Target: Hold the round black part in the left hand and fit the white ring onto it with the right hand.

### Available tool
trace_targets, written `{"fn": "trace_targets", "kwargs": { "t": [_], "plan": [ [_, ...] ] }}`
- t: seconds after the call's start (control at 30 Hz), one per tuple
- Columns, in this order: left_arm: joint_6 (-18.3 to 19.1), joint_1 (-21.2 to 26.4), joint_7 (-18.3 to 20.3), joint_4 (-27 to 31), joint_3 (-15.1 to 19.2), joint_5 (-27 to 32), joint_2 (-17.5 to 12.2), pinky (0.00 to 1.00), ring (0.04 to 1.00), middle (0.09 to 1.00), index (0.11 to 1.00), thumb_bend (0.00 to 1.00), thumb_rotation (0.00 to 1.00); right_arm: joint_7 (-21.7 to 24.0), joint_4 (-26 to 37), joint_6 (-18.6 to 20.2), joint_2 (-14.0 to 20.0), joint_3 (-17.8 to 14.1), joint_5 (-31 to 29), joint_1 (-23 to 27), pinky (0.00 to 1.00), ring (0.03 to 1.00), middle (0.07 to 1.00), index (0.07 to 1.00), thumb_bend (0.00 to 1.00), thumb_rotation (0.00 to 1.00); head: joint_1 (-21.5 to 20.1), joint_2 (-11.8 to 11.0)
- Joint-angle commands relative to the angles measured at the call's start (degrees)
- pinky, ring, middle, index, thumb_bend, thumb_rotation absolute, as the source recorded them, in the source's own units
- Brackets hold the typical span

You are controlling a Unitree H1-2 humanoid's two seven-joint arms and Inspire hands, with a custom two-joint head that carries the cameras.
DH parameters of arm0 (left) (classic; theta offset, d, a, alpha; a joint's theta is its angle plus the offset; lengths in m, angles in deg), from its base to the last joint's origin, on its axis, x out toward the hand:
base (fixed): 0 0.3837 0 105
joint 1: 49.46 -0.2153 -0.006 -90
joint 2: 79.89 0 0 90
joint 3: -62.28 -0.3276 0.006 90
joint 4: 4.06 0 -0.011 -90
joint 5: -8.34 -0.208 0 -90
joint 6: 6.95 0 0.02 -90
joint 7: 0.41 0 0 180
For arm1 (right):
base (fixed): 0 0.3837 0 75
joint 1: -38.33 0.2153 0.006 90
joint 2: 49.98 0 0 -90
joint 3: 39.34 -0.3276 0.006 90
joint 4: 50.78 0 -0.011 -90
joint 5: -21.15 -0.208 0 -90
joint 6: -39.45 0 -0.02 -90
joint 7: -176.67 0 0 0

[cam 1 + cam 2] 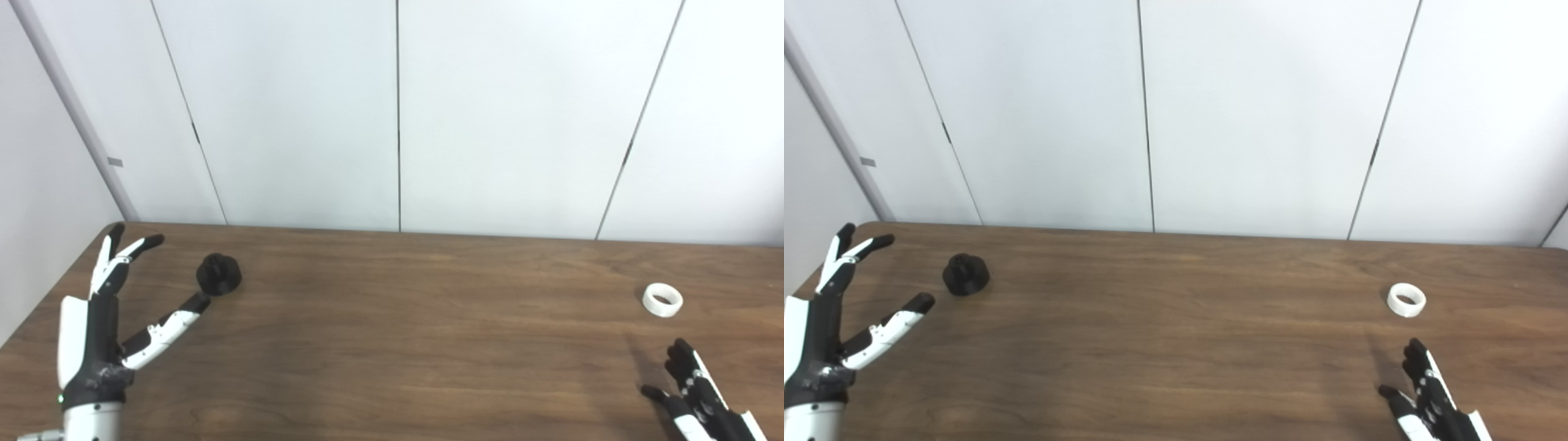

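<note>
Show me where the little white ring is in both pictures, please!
Left eye view: the white ring lies on the table far to the right, just beyond the right hand.
Right eye view: the white ring sits a bit further in from the right edge, again just beyond the right hand.
Shared landmark: the round black part on the far left of the table, by the left hand.
</note>
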Motion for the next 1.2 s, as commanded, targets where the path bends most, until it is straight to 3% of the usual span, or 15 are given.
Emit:
{"fn": "trace_targets", "kwargs": {
  "t": [0.0, 0.1, 0.23, 0.4, 0.57, 0.67, 0.87, 0.97, 1.17],
  "plan": [
    [0.95, 2.43, -1.16, 0.79, 0.55, -3.00, -2.66, 1.00, 1.000, 1.000, 0.829, 0.97, 0.48, 0.05, 0.42, 1.10, 0.03, 0.10, -0.35, 0.42, 0.95, 1.000, 1.000, 1.000, 0.53, 0.67, 0.43, 0.00],
    [4.05, 3.10, -1.40, 0.52, -0.22, -9.30, -4.90, 1.00, 1.000, 1.000, 0.831, 0.98, 0.45, 0.49, 0.06, 0.91, 0.42, 0.07, -0.65, 0.53, 0.96, 1.000, 1.000, 1.000, 0.47, 0.66, 1.49, -0.26],
    [6.96, 4.64, -0.60, -0.25, -1.15, -12.22, -6.47, 1.00, 1.000, 1.000, 0.800, 1.00, 0.39, 0.76, -0.72, 0.44, 0.79, -0.03, -1.01, 0.80, 0.97, 1.000, 1.000, 1.000, 0.41, 0.64, 2.94, -0.63],
    [12.85, 6.85, 5.18, -2.20, -2.83, -10.34, -9.55, 1.00, 1.000, 1.000, 0.784, 1.00, 0.40, 1.30, -2.42, -0.63, 1.44, -0.44, -1.83, 1.26, 0.97, 1.000, 1.000, 1.000, 0.46, 0.67, 6.18, -1.04],
    [16.43, 7.76, 8.87, -3.79, -4.37, -8.10, -11.33, 1.00, 1.000, 1.000, 0.819, 1.00, 0.43, 2.45, -4.09, -1.99, 2.19, -0.94, -3.66, 1.71, 0.98, 1.000, 1.000, 1.000, 0.45, 0.68, 8.82, -1.36],
    [18.29, 7.65, 10.23, -3.80, -5.50, -7.99, -11.83, 1.00, 1.000, 1.000, 0.861, 1.00, 0.46, 3.85, -6.13, -3.87, 2.96, -1.24, -4.64, 2.32, 1.00, 1.000, 1.000, 1.000, 0.47, 0.70, 10.66, -1.62],
    [21.79, 7.77, 10.88, -3.99, -7.52, -8.79, -11.35, 1.00, 1.000, 1.000, 0.905, 1.00, 0.51, 3.99, -7.54, -5.19, 3.59, -1.90, -3.93, 3.11, 0.97, 1.000, 1.000, 1.000, 0.62, 0.74, 14.56, -2.32],
    [22.27, 8.14, 10.50, -4.83, -8.37, -8.82, -11.12, 1.00, 1.000, 1.000, 0.905, 1.00, 0.52, 3.09, -7.32, -4.97, 3.99, -2.19, -1.63, 3.10, 0.89, 0.997, 1.000, 1.000, 0.60, 0.76, 16.07, -2.60],
    [24.88, 8.98, 10.46, -5.56, -10.62, -9.94, -10.84, 1.00, 1.000, 1.000, 0.907, 1.00, 0.53, 3.55, -8.41, -4.34, 4.59, -3.06, -2.38, 3.79, 0.90, 1.000, 1.000, 1.000, 0.57, 0.75, 19.08, -3.03]
  ]
}}
